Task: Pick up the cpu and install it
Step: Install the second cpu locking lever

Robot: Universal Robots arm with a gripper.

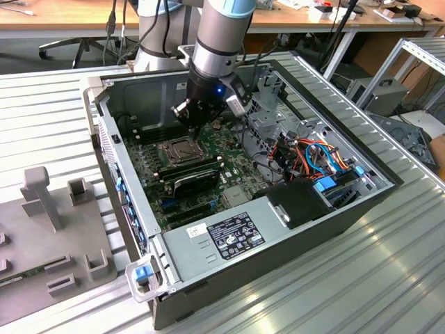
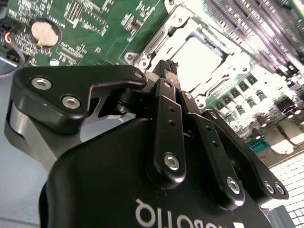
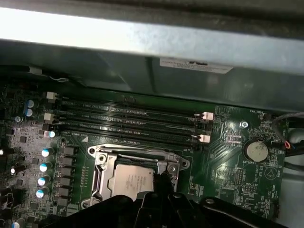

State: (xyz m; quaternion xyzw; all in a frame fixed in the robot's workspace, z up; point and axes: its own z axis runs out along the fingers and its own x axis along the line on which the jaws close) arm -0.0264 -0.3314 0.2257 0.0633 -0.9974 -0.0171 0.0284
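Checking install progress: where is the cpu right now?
The cpu lies in the socket on the green motherboard, beside the memory slots; in both wrist views the gripper sits right at its edge.

We are in a robotics lab or workshop: beneath the gripper (image 1: 197, 120) an opened computer case (image 1: 313, 229) lies on a ribbed aluminium bench (image 1: 389, 278), grey fixture blocks (image 1: 49, 229) off to its side, wooden desks (image 1: 76, 14) beyond it.

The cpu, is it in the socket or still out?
In: the cpu lies flat inside the socket frame on the motherboard in both wrist views.
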